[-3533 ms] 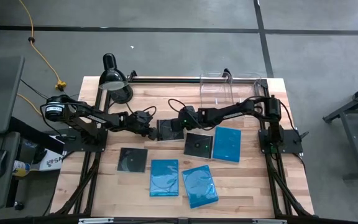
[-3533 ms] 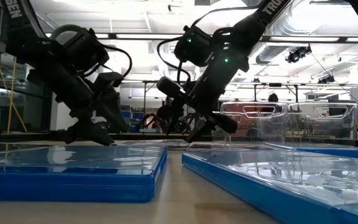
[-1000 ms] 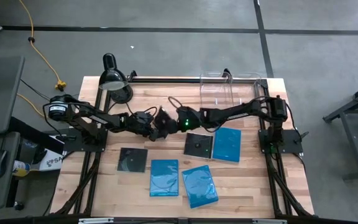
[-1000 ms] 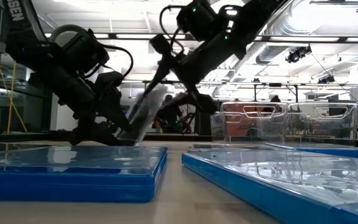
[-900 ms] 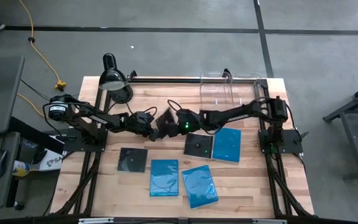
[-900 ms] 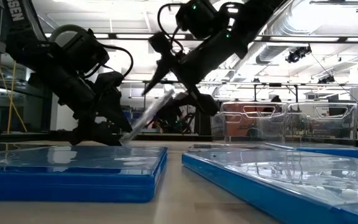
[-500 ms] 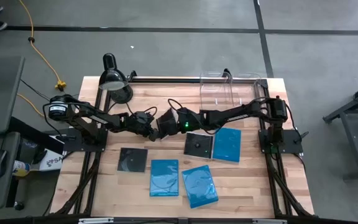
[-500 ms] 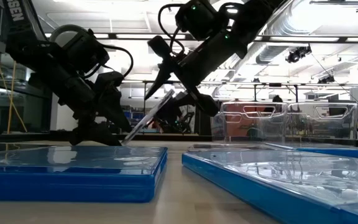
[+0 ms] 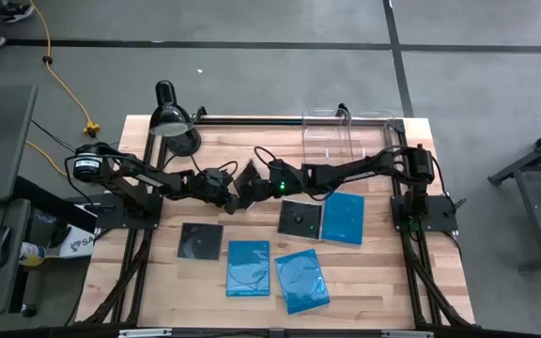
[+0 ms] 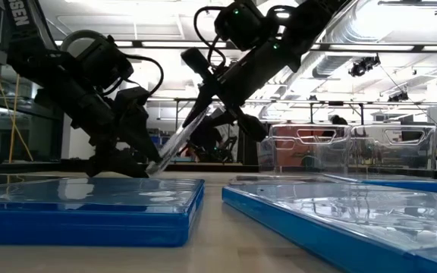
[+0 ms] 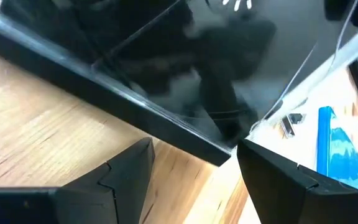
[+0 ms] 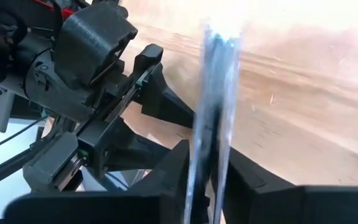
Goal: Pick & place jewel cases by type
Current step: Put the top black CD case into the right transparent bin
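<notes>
Black jewel case (image 9: 250, 180) now tilted, pinched between right fingers (image 12: 173, 171); left fingers (image 11: 129, 171) spread, empty.

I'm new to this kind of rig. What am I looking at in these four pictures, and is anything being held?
Two dark robot arms work at a wooden table. One picture looks down from above, one looks level across the tabletop, and two come from cameras on the arms' wrists. Flat on the table lie three blue cases and two black cases; clear bins stand at the far edge, beside a lamp. The right gripper has its fingers closed on the edge of a third black case, tilted up with its lower edge on the table. The left gripper sits open right against that lower edge.
</notes>
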Controlling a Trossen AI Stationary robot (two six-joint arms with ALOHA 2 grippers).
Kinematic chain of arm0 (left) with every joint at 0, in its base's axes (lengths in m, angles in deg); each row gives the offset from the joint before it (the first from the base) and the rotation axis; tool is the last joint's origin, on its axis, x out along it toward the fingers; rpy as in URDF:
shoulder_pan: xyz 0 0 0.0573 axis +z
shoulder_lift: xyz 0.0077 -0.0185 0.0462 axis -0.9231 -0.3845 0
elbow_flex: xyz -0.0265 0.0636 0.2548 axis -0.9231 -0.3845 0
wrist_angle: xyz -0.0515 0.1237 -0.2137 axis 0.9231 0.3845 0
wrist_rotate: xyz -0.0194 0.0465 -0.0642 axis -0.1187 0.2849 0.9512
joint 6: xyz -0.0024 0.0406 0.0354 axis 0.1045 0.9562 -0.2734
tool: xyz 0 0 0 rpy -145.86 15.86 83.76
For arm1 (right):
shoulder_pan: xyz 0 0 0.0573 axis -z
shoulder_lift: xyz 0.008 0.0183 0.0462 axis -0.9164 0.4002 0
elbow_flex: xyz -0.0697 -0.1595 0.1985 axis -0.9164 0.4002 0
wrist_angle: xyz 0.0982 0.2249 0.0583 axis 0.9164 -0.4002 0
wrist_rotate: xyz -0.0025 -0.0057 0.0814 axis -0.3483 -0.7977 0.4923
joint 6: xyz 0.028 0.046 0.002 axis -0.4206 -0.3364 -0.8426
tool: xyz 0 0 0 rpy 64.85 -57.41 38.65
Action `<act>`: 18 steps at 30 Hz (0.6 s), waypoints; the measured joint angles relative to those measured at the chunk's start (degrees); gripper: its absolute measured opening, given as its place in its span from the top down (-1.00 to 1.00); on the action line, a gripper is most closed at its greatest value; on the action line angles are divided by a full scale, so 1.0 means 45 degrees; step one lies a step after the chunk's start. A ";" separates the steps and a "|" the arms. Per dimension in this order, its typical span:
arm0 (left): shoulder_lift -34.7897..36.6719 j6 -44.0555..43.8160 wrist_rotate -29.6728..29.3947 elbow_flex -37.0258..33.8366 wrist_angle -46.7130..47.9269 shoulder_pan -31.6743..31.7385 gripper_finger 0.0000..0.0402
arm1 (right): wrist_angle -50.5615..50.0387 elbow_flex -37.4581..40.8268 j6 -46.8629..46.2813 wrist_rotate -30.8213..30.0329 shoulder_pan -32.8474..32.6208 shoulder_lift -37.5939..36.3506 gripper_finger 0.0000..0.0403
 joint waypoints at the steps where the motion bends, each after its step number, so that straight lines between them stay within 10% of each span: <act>1: 0.0002 0.0034 0.0000 0.0000 -0.0001 0.0000 -0.17 | 0.0000 0.0000 0.0018 0.0000 0.0000 0.0000 0.75; 18: 0.0002 0.3461 -0.0068 -0.0019 0.0018 -0.0005 -0.17 | -0.0042 0.0000 0.0967 0.0252 0.0010 -0.0049 0.92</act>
